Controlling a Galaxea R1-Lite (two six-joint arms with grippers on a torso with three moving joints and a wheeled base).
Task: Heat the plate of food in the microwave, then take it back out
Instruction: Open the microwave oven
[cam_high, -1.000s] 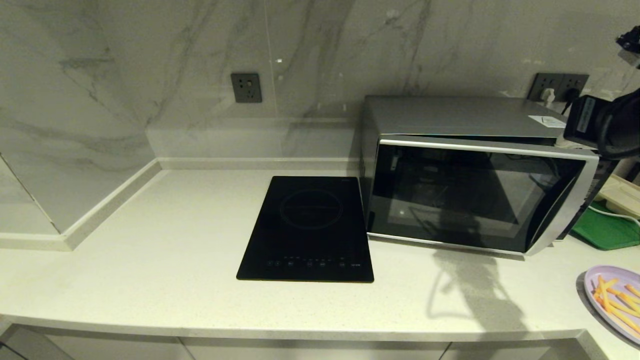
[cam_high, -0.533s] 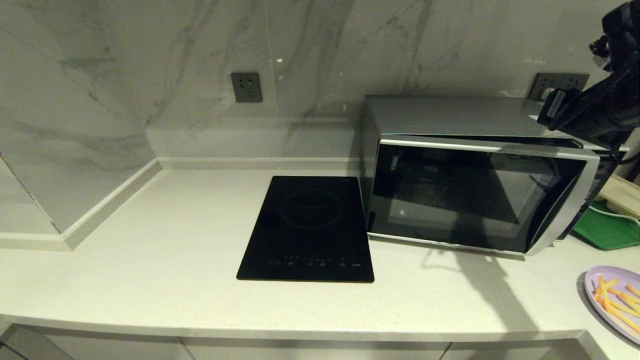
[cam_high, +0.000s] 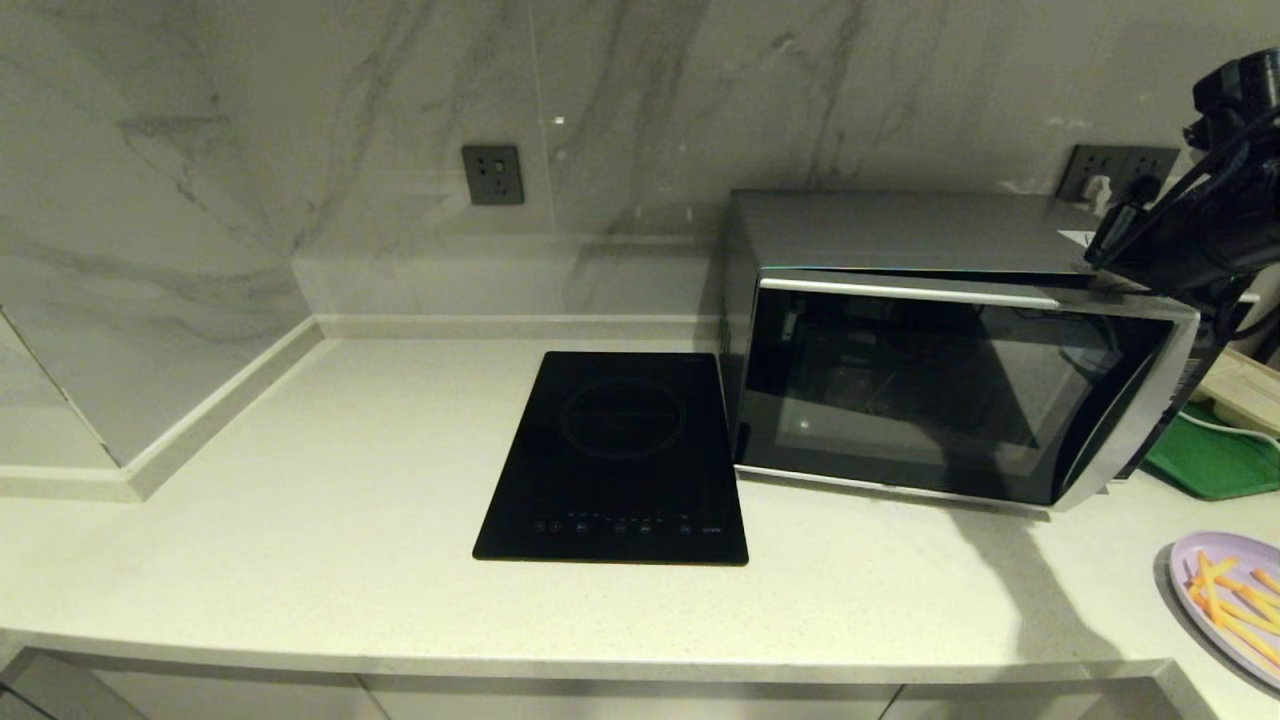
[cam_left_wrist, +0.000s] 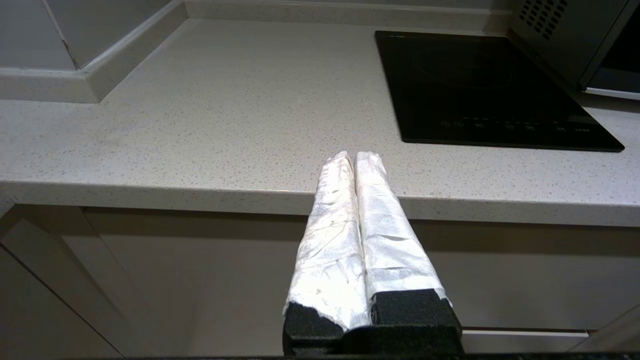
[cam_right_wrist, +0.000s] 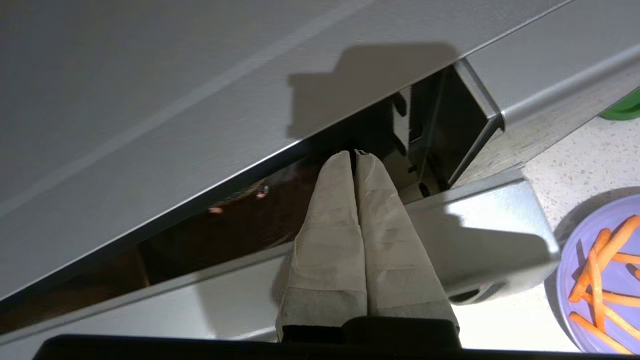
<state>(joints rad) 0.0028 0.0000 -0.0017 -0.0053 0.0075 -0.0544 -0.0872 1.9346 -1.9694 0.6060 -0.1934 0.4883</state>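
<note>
Evidently we are opening the microwave (cam_high: 950, 340) — our right gripper (cam_right_wrist: 355, 154), clenched empty, is poised at its door gap; next, lever it wide. The plate of food (cam_high: 1235, 600) waits on the counter.

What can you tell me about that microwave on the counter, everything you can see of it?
The microwave is a boxy silver-grey oven with a dark glass door edged in curved silver trim. It stands on the pale speckled counter, right of a flat black hob, against the marble wall. Its door is ajar, a dark gap showing along the top. The right claw, shut, points its tips into that gap near the door's free corner.
</note>
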